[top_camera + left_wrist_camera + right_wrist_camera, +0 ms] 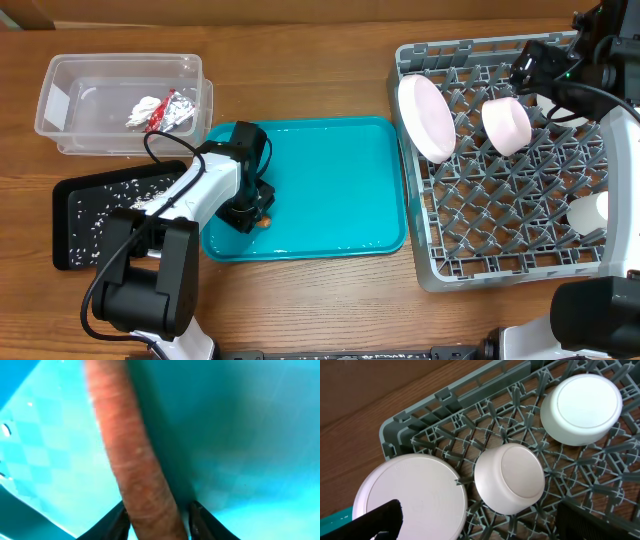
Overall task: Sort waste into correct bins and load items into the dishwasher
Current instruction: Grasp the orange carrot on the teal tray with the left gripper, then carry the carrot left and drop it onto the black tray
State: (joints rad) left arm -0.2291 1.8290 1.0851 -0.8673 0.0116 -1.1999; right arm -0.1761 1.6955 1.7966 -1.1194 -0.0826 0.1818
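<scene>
**Item:** carrot [140, 460], orange, lying on teal tray [340, 180] near its front-left corner.

**Holder:** L gripper [159, 514], fingers either side of the carrot's near end. One pad looks to be touching, the other shows a sliver of shadow. Can't tell if the squeeze is on.

**R gripper** [527, 68]: fingers spread wide, nothing held, above dish rack [500, 200].

**Already racked:** pink plate [425, 115], pink bowl [506, 122], white bowl [582, 407].

**Destination (judged):** black tray [70, 250], just left of the teal tray, as it holds the rice scraps [105, 205]. Wrapper [175, 110] and tissue [145, 108] are in the clear tub [70, 100].

**Handling notes:**
- The grip is near the carrot's end, so expect it to pivot or roll.
- Close firmly and squarely across the width.
- Lift straight up to clear the tray lip.
- Carry left and release low over the scraps.
</scene>
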